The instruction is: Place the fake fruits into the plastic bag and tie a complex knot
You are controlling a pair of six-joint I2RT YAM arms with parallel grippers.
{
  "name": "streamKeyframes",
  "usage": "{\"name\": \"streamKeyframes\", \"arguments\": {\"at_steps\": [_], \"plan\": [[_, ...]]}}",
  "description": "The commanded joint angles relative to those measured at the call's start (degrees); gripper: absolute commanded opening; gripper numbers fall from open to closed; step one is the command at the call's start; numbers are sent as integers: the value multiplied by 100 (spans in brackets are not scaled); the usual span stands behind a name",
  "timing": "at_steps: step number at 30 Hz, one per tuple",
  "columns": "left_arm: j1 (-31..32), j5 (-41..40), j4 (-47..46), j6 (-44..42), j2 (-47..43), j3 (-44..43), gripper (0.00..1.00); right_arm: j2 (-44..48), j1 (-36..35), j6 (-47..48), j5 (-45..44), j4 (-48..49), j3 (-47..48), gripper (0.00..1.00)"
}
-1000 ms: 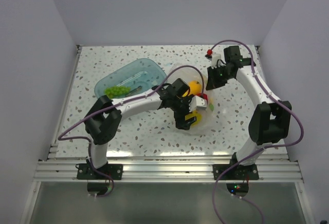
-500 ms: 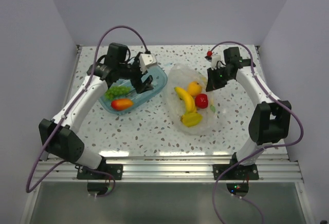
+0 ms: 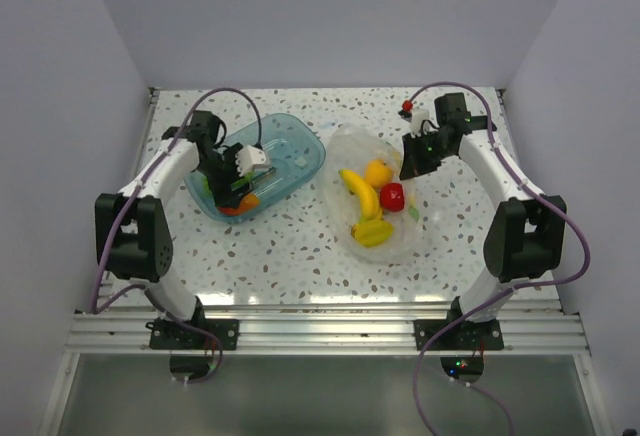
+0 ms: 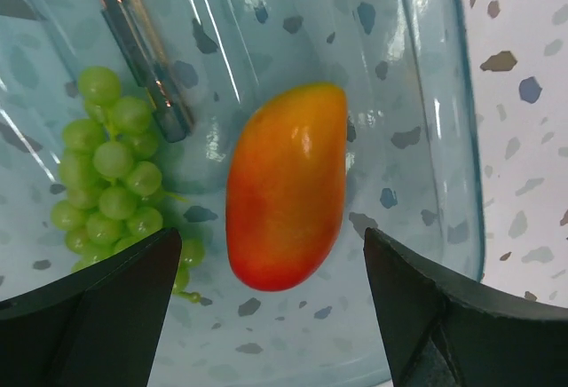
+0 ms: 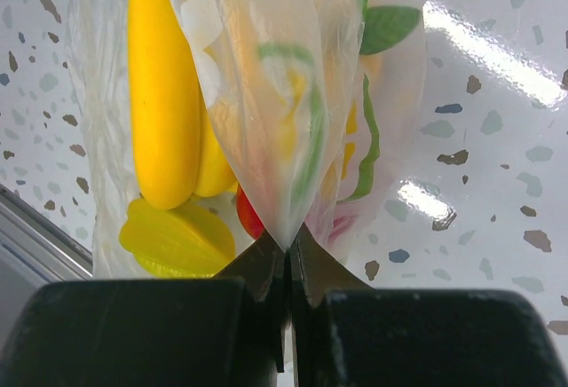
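Teal tray (image 3: 305,151) on the left of the speckled worktop (image 3: 290,246) from above, left jaws lowered into it; clear bag (image 3: 345,146) just to its right, already holding banana (image 3: 360,193), orange (image 3: 377,171) and apple (image 3: 392,196).

From the left wrist: jaws spread wide, orange-red piece (image 4: 286,187) centred between them and just ahead of the tips, long axis roughly crosswise to the closing line; grapes (image 4: 111,169) beside it, leftward. Left arm clearly nearer.

From the right wrist: jaws pressed together on a pinched fold of bag film.
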State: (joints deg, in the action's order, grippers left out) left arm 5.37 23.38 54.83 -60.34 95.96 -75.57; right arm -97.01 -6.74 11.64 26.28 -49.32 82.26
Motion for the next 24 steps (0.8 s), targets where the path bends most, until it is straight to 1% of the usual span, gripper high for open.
{"name": "streamKeyframes", "arguments": {"at_steps": [1, 5, 9, 12, 13, 16, 18, 19, 22, 23, 24], "plan": [[-27, -246, -358, -435, 299, 157, 89, 104, -29, 66, 79, -16, 80, 0], [-27, -342, -648, -374, 730, 165, 90, 95, -29, 67, 61, -34, 71, 0], [-18, -343, -781, -374, 898, 192, 86, 77, -20, 84, 52, -60, 89, 0], [-18, -220, -702, -330, 889, 131, 72, 68, -20, 84, 43, -69, 106, 0], [-18, -193, -571, -321, 863, 69, 59, 42, -20, 84, 44, -95, 124, 0], [-18, 79, -133, -260, 600, -343, 47, 33, -29, 93, 79, -122, 194, 0], [-1, 430, 97, -111, 345, -852, 45, 42, -29, 75, 96, -113, 194, 0], [26, 553, 255, -32, 275, -1254, 41, 42, -20, 84, 105, -104, 185, 0], [271, 966, 379, 416, 151, -1802, 38, 60, -20, 58, 96, -78, 177, 0], [368, 1246, 353, 539, 107, -2064, 38, 68, -29, 49, 88, -69, 150, 0], [621, 1388, 257, 836, 63, -2119, 37, 86, -29, 14, 96, -34, 150, 0]]}}
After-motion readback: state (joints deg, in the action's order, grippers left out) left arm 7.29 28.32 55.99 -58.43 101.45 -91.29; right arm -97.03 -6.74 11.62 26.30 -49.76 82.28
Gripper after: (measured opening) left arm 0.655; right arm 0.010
